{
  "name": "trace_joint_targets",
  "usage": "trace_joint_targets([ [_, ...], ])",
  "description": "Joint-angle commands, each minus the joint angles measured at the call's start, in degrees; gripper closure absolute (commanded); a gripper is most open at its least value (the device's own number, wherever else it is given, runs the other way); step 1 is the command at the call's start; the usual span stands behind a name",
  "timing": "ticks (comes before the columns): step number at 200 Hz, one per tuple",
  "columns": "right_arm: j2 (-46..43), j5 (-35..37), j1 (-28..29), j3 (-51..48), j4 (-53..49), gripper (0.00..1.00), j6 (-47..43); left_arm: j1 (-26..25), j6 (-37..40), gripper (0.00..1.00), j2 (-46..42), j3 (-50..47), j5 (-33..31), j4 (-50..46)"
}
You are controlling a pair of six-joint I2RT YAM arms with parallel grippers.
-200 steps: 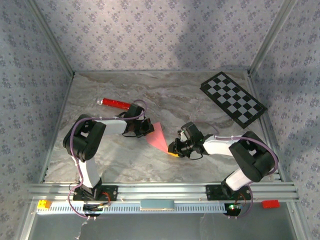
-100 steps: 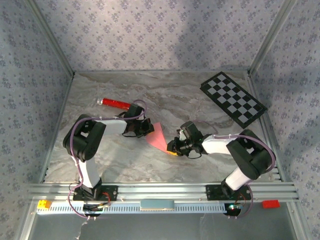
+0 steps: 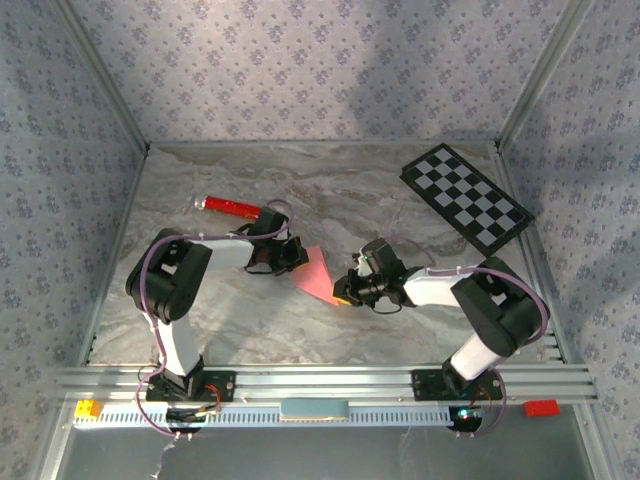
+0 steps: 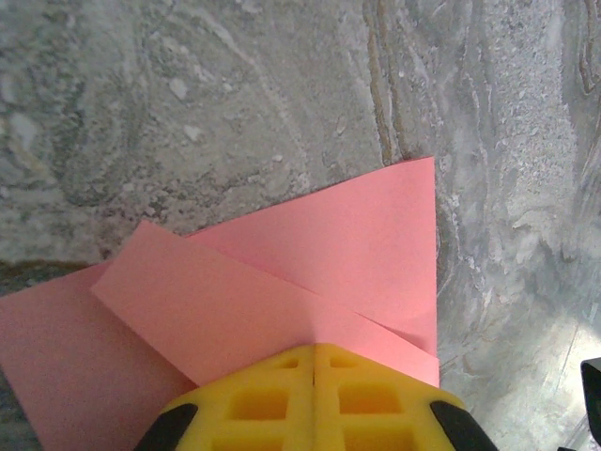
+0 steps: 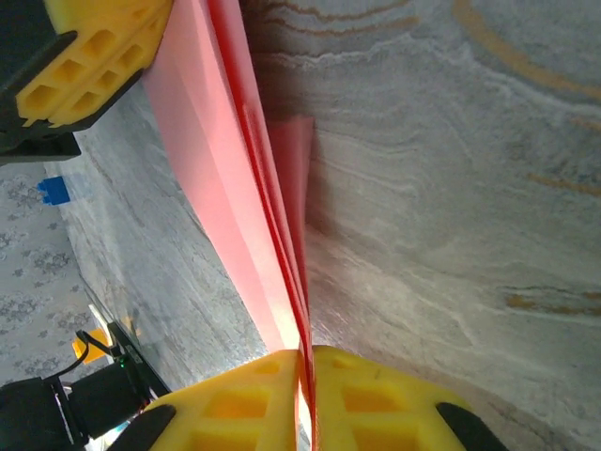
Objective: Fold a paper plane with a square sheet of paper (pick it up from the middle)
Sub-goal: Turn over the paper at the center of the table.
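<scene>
High rear overview; close wrist views, apparently both on paper sheet (image 4: 310, 254)

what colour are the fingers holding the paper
Yellow. It shows best in the left wrist view, where the fingers are shut on the pink paper.

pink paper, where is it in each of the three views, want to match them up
Top external: paper mid-picture, between left tool and right tool.
Left wrist: paper spreads across the lower half in folded layers, held by the left tool at the bottom edge.
Right wrist: paper seen edge-on, running from the right tool at the bottom to the upper left.
Shared landmark: the left tool's yellow fingers, top left in the right wrist view.
</scene>
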Motion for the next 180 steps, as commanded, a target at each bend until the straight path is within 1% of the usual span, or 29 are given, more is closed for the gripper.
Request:
trace_joint_targets([
  [1,0.1,-1.1,-0.4,0.2,1.5,0.92,-0.7,0.0,-0.7,0.91,-0.4,-2.5,0.1,-0.7],
  [31,-1.7,-0.8,-0.7,-0.4,-0.5,0.97,-2.3,0.0,-0.5,0.82,-4.3,-2.9,1.2,1.4],
  [37,-2.1,-0.7,-0.8,-0.5,-0.8,0.97,-2.5,0.0,-0.4,0.78,-5.3,-2.9,1.3,1.6],
  [50,-3.4,-0.5,-1.0,-0.8,-1.9,0.98,-3.3,-0.1,-0.2,0.66,-7.6,-2.6,1.2,1.5],
  [77,-7.4,1.5,-1.7,-0.7,-7.0,0.98,-6.0,-0.2,0.5,0.54,-12.5,-2.0,-0.2,-0.1],
  [121,-14.9,7.7,-2.5,2.1,-19.9,0.99,-12.7,-0.2,2.4,0.5,-20.1,-3.3,-4.8,-2.7],
  [158,-20.4,13.7,-2.7,3.7,-25.7,0.99,-16.2,-0.3,3.5,0.47,-26.9,-6.9,-10.1,-3.9],
  [180,-23.0,17.2,-2.5,5.2,-29.2,0.99,-18.7,-0.2,3.4,0.47,-30.0,-9.0,-12.4,-3.7],
])
